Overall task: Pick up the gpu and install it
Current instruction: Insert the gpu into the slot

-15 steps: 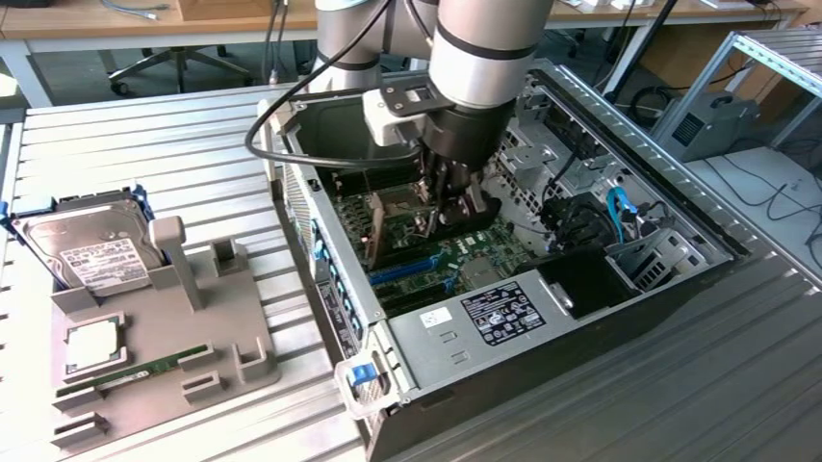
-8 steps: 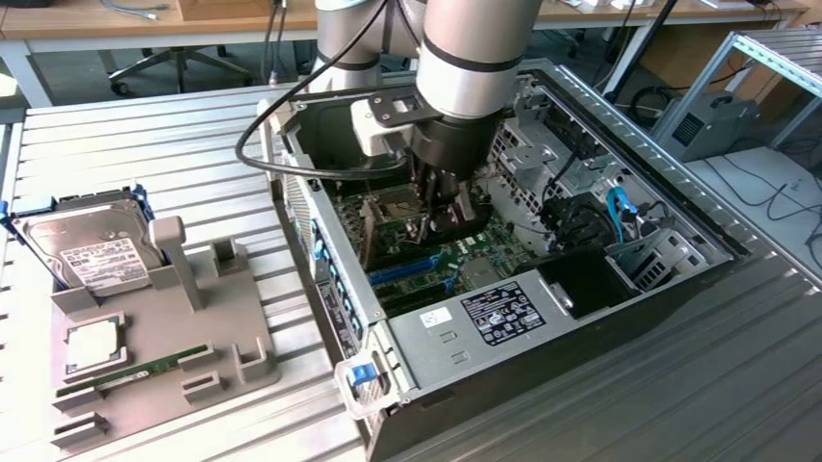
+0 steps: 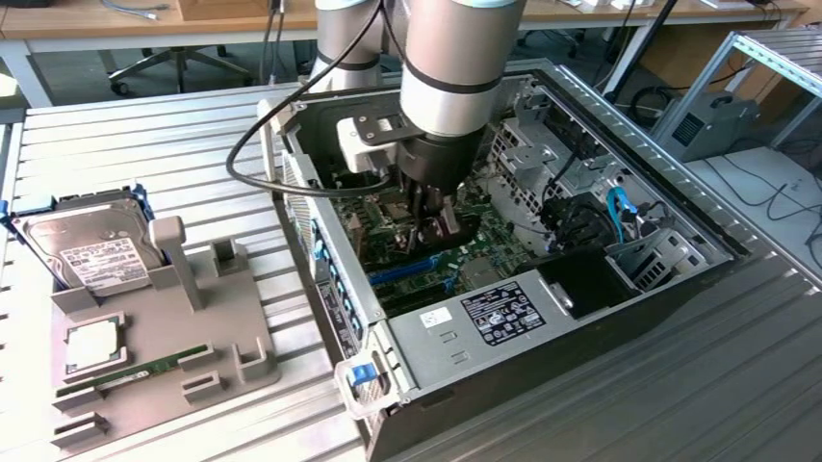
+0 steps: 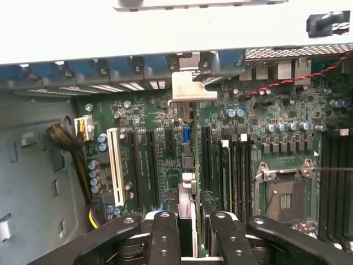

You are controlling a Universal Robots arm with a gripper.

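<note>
A robot arm (image 3: 449,58) reaches straight down into an open computer case (image 3: 424,337) lying on its side at the centre of the exterior view. Its gripper (image 3: 430,214) is low inside the case, just above the motherboard (image 4: 265,127). The fingers (image 4: 164,237) are clenched on the gpu (image 4: 187,160), which the wrist view shows edge-on – a thin dark card running away from the gripper, with its silver bracket (image 4: 194,88) at the far end by the case's rear wall. The card hangs over the row of long expansion slots (image 4: 151,165); whether its edge already touches a slot cannot be told. The step in hand looks like installation – the pickup is done. Seating the card would call for its lower edge in line with one slot and the bracket square to the rear opening. At 8 o'clock in the exterior view, well apart from the case, a grey holder (image 3: 167,356) keeps a hard drive (image 3: 90,250) and a RAM stick (image 3: 141,371).
</note>
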